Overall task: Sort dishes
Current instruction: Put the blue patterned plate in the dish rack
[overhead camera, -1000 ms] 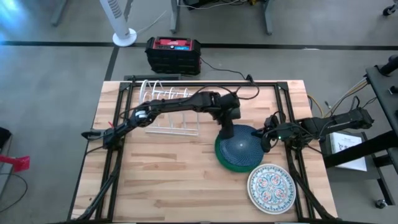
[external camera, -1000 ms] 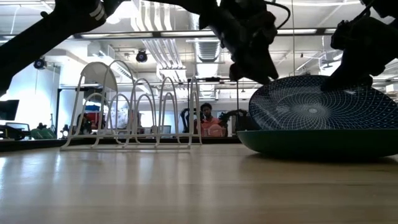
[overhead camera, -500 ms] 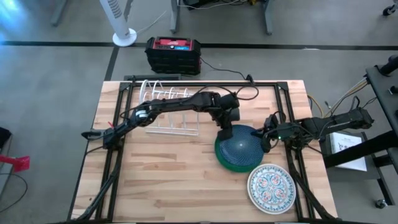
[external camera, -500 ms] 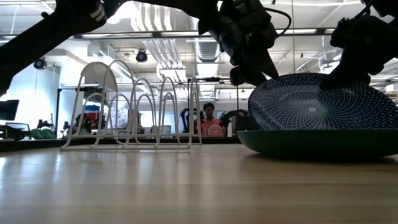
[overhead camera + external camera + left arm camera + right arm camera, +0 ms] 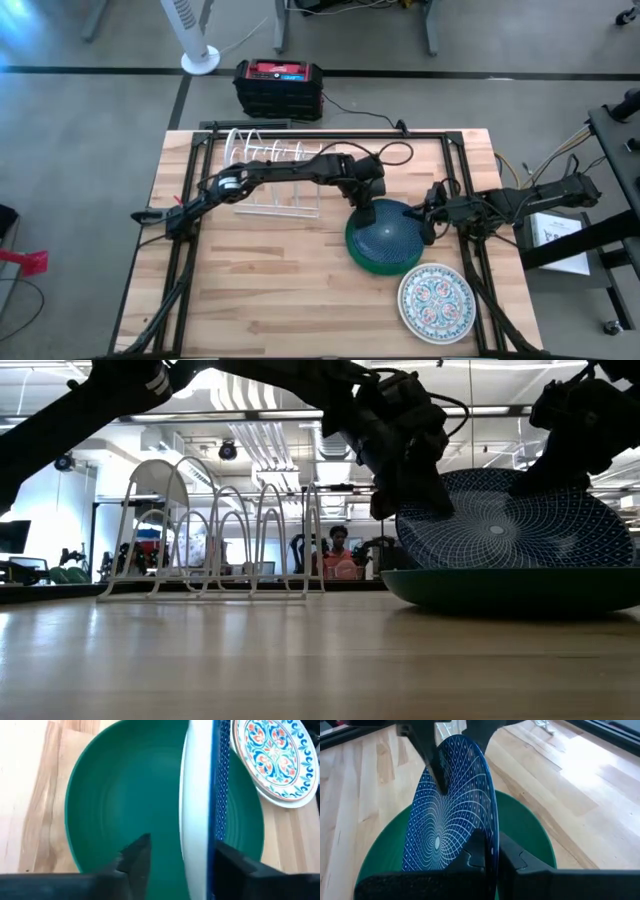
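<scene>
A dark blue patterned plate [image 5: 392,232] stands tilted on a green plate [image 5: 372,266], its patterned face [image 5: 500,525] turned to the table's near side. My right gripper [image 5: 492,856] is shut on the blue plate's right rim. My left gripper [image 5: 182,865] is open at the plate's far-left rim, one finger over the white underside [image 5: 196,810] and one over the blue face. A floral plate [image 5: 435,300] lies flat near the table's right near corner. My right gripper pinches the blue plate's rim [image 5: 493,837] between its two fingers, coming level from the table's right. The plate is tipped up with its far side raised and its lower rim resting in the green plate. My left gripper straddles the raised rim [image 5: 216,820] from above; I cannot tell whether its fingers touch it.
A white wire rack [image 5: 268,178] stands toward the far left of the table, behind my left arm. Black frame rails run along both table sides. Bare wood lies in front of the rack and left of the plates.
The blue plate has tipped up steeper: its far rim has risen while its lower rim stays in the green plate. My left gripper has moved down and settled over the raised rim.
</scene>
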Motion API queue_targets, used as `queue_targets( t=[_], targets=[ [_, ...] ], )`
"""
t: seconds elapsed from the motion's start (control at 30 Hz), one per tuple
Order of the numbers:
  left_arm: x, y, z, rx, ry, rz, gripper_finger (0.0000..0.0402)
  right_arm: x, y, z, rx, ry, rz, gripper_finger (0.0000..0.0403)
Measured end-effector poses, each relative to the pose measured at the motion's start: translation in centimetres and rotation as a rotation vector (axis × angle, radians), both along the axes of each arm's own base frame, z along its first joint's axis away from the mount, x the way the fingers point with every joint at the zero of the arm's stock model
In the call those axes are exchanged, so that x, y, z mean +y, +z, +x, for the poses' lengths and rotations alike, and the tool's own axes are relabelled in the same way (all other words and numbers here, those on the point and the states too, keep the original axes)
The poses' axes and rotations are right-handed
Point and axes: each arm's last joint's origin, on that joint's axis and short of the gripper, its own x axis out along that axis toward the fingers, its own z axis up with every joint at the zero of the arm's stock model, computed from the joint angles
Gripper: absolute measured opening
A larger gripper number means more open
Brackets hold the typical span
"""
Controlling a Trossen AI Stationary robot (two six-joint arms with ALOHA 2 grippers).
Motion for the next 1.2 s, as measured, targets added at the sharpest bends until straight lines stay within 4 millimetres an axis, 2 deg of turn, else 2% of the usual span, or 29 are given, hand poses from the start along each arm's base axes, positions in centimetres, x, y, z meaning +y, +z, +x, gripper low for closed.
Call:
queue_targets(
  t=[0.13, 0.2, 0.33, 0.63, 0.83, 1.2],
  targets=[
    [-0.1, 0.1, 0.0, -0.010, -0.016, -0.007, 0.0039, 0.0, 0.0, 0.0, -0.002, -0.004, -0.002, 0.0001],
    [0.0, 0.1, 0.0, -0.009, -0.018, -0.034, 0.0018, 0.0, 0.1, 0.0, -0.009, -0.001, 0.000, 0.0001],
    [0.0, 0.5, 0.0, -0.016, -0.016, -0.032, 0.0010, 0.0, 0.1, 0.0, -0.012, -0.004, 0.014, 0.0018],
    [-0.2, 3.2, 0.0, -0.039, 0.015, 0.044, 0.0006, 0.0, 0.1, 0.0, -0.027, -0.043, 0.077, 0.0120],
    [-0.5, 4.1, -0.2, -0.031, 0.026, 0.041, 0.0006, 0.0, 0.2, -0.1, -0.031, -0.045, 0.098, 0.0163],
    [-0.6, 7.1, -1.7, -0.040, 0.101, 0.125, 0.0006, -0.2, 4.5, -1.3, 0.009, -0.049, 0.132, 0.0191]
  ],
)
